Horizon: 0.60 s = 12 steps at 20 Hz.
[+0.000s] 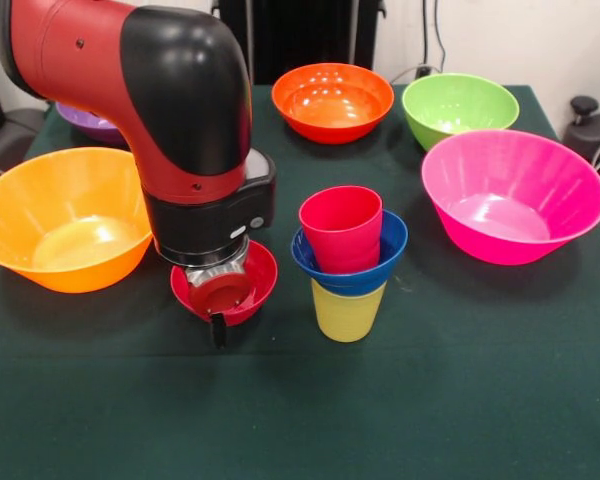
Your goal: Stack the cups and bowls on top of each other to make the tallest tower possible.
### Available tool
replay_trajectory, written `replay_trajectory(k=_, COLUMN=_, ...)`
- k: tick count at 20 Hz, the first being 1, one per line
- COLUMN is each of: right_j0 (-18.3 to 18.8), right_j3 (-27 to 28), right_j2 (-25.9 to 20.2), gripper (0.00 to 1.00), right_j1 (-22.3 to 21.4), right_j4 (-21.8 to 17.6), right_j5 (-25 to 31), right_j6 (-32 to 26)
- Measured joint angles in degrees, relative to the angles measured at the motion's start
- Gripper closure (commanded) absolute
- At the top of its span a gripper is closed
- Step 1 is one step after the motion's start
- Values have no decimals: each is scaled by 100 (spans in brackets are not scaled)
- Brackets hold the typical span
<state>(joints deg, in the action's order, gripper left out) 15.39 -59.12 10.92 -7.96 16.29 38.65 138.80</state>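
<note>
Near the camera sits the small red bowl (pixel 225 284), upright on the green table (pixel 460 400), with the gripper (pixel 218 318) reaching down into it from the arm (pixel 130 100). One dark finger (pixel 218 330) shows over the bowl's near rim, outside the wall; the other side is hidden under the wrist, so the jaws seem to straddle the rim, narrow rather than wide, but I cannot tell whether they are actually clamped on it.

The relation that matters: the tower stands just beside the bowl, to its right in this view and a little nearer the camera. It is the yellow cup (pixel 347 312) at the bottom, the blue bowl (pixel 365 268) seated on it, and the red cup (pixel 341 228) standing mouth-up in that bowl (all three look upright, axis vertical). The red cup's open mouth is well above the red bowl's level, so by my judgement the coming move is a lift, a short sideways carry to the right, then a lowering centred on that mouth. The stack looks narrow-footed, so an off-centre touch could tip it.
</note>
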Motion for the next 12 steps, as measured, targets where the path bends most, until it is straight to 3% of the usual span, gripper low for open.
replay_trajectory(k=12, right_j0=0, right_j3=-9, right_j2=-1, gripper=0, right_j1=112, right_j4=0, right_j5=0, right_j6=0)
